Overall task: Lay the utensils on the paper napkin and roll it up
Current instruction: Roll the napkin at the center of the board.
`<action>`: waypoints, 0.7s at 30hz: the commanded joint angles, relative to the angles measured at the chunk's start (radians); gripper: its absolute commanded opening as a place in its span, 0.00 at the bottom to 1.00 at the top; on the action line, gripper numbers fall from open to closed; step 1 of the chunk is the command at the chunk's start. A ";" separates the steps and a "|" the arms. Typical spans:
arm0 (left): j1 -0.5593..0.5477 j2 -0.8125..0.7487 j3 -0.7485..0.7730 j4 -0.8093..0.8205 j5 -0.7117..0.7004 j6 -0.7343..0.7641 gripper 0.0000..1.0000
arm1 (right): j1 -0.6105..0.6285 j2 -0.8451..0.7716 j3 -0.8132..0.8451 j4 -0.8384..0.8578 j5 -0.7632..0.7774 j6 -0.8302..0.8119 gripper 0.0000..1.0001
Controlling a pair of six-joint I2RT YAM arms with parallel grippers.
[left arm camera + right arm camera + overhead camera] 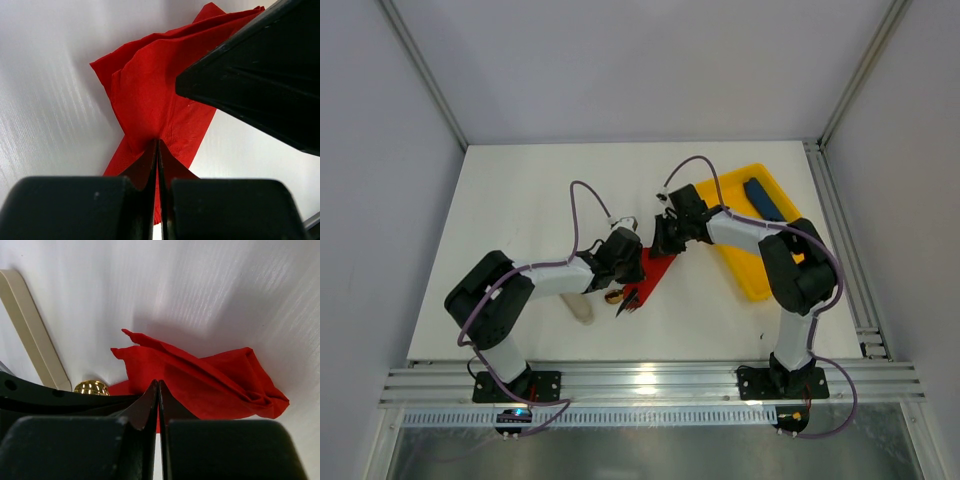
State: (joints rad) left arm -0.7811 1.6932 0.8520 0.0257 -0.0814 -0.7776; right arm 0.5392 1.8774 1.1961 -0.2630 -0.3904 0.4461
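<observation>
Folds of the red paper napkin (658, 270) bunch mid-table between both arms. The left gripper (158, 145) is clenched on one gathered edge, and the right gripper (158, 386) pinches the opposite side. Only the overhead view shows the fork (628, 306) at the napkin's near corner. The right wrist view catches the gold spoon (91, 387) beside a beige sleeve (30, 330). A yellow tray (742, 272) holding a dark-blue item (763, 200) sits rightward.

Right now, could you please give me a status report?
Left gripper, right gripper shut on napkin. Napkin bunched, not rolled. Fork and spoon ends poke out. Beige sleeve nearby.
</observation>
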 commanded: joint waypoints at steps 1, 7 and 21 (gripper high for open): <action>-0.001 0.002 -0.011 -0.023 -0.018 0.015 0.00 | 0.002 0.006 0.007 0.064 -0.036 0.020 0.04; -0.001 -0.003 -0.010 -0.023 -0.020 0.015 0.00 | 0.002 0.052 0.029 0.002 0.047 0.022 0.04; -0.001 -0.035 0.013 -0.067 -0.037 0.024 0.00 | 0.001 0.114 0.069 -0.070 0.139 0.039 0.04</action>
State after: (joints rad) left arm -0.7811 1.6924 0.8520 0.0193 -0.0879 -0.7773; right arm 0.5404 1.9682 1.2438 -0.3069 -0.3168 0.4839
